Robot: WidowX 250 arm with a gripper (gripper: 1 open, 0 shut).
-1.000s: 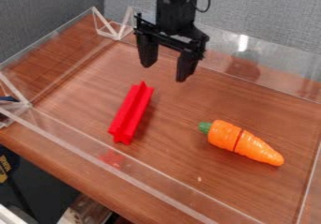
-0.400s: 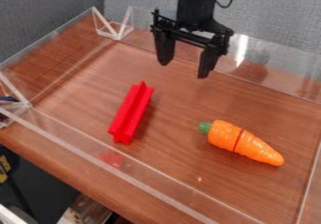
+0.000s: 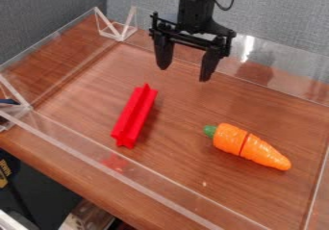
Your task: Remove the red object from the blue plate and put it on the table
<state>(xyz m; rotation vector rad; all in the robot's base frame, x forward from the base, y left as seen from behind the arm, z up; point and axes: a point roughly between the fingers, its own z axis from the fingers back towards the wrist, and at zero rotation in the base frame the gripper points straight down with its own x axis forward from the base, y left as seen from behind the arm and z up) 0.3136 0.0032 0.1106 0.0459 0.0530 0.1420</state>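
**Red bar lying on the table, gripper hanging empty above it**

The black two-fingered gripper is hovering high over the far half of the glossy reddish-brown wood-grain table, its jaws spread wide and gripping nothing. Below it and nearer the camera, well apart from the fingertips, the long ridged bright red plastic bar is lying flat on the bare wood. No blue plate is showing anywhere in view, so the bar seems to be already where the task wants it, and the job looks finished or very nearly so.

Compared with a second ago, the gripper is sitting further toward the back wall and to the right, having pulled up and away from the bar; over the last fraction of a second it is drifting slightly back to the left. The bar itself is resting in the same spot throughout, as is the orange toy carrot with a green top, lying off to the gripper's near right side.
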